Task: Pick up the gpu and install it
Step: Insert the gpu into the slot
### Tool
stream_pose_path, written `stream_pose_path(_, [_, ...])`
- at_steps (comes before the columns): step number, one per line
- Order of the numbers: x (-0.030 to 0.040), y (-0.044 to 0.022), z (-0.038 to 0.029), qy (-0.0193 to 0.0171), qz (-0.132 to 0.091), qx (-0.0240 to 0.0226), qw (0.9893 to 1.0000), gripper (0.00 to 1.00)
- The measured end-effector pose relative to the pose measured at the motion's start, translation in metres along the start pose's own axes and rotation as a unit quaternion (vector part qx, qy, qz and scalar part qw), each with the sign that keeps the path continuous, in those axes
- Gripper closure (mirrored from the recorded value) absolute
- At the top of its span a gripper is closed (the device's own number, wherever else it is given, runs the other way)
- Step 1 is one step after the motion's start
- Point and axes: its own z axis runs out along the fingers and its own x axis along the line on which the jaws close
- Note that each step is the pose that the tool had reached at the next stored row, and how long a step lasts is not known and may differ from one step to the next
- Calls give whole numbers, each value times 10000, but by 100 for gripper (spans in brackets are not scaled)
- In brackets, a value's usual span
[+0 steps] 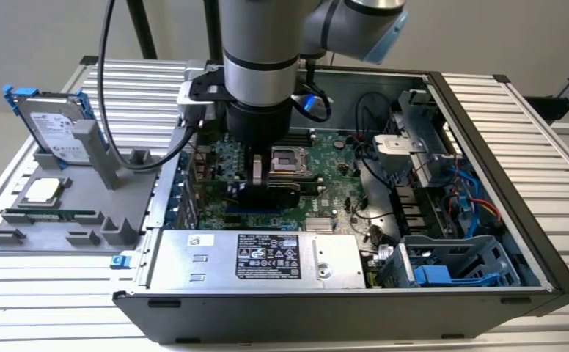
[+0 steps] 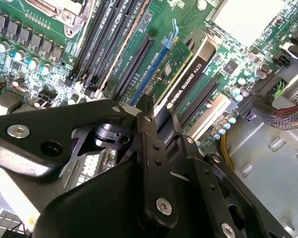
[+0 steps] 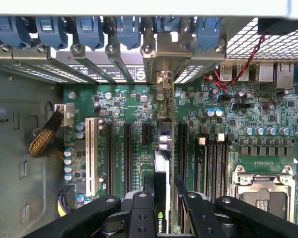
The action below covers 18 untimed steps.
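Observation:
The gpu point(image 1: 276, 195) stands on edge over the motherboard point(image 1: 339, 183) inside the open computer case point(image 1: 480, 132). My gripper point(image 1: 265, 183) reaches straight down into the case and is shut on the card's top edge. In the second wrist view the gpu point(image 2: 186, 74) shows its black shroud and green board, lying along a long expansion slot, with the gripper point(image 2: 164, 134) clamping its near end. In the first wrist view the gpu point(image 3: 162, 163) is seen edge-on between the fingers point(image 3: 141, 210), its metal bracket point(image 3: 164, 79) at the case's rear slot openings. Whether it sits fully in the slot cannot be told.
A grey fixture point(image 1: 11, 242) at the exterior view's left holds a silver hard drive with blue frame point(image 1: 55, 128), a processor point(image 1: 42, 191) and a memory stick point(image 1: 50, 215). Around the card are the power supply point(image 1: 255, 257), processor socket point(image 1: 292, 158), cables point(image 1: 465, 198) and drive cage point(image 1: 451, 264).

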Motion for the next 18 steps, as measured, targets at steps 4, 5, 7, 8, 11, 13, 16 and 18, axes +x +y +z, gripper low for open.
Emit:
stream_pose_path(4, [2,0,0,0,0,0,10000,100])
stream_pose_path(5, [3,0,0,0,0,0,10000,100])
stream_pose_path(7, [5,0,0,0,0,0,10000,100])
stream_pose_path(8, [5,0,0,0,0,0,10000,100])
stream_pose_path(11, [8,0,0,0,0,0,10000,100])
stream_pose_path(13, [9,0,0,0,1,-1,10000,100])
stream_pose_path(16, [16,0,0,0,1,0,10000,100])
stream_pose_path(18, [16,0,0,0,2,0,10000,100])
